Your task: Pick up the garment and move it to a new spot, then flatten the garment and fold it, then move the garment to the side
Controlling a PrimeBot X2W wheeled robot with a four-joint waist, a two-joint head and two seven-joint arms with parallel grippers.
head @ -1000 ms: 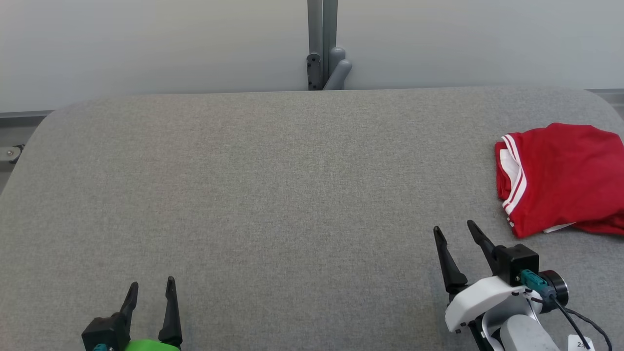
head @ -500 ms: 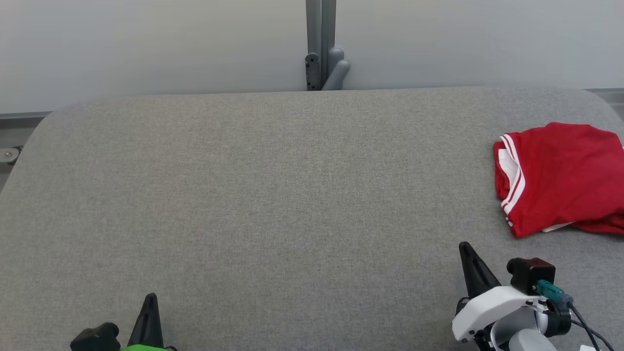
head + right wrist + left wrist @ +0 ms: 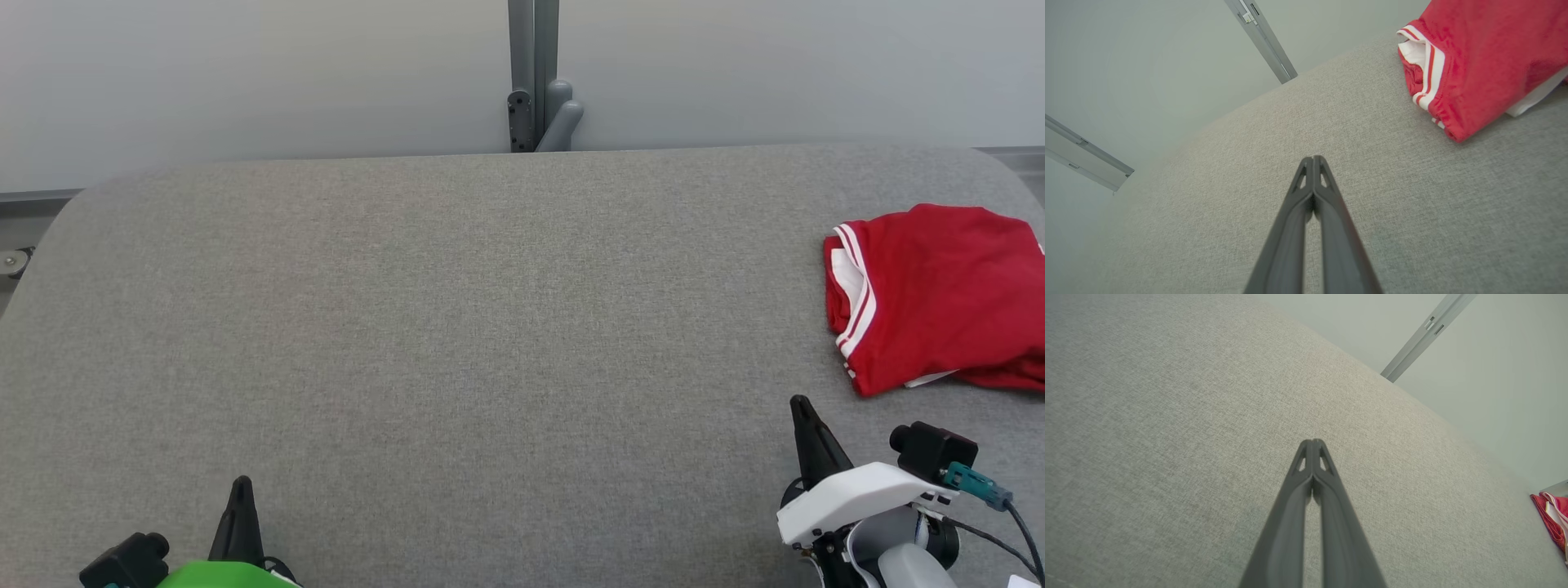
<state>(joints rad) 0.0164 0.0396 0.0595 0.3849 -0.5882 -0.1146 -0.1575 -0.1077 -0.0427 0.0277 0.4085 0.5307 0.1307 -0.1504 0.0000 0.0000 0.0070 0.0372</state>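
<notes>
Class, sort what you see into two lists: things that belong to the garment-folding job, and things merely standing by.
Belongs to the job:
red garment
left end effector, shut
right end effector, shut
grey padded table

Merely standing by:
grey post
pale wall

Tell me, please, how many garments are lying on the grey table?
1: a red fabric garment with white stripes, near the right edge of the grey fabric-covered table, beyond the right tool. Its right part runs out of frame.
</notes>
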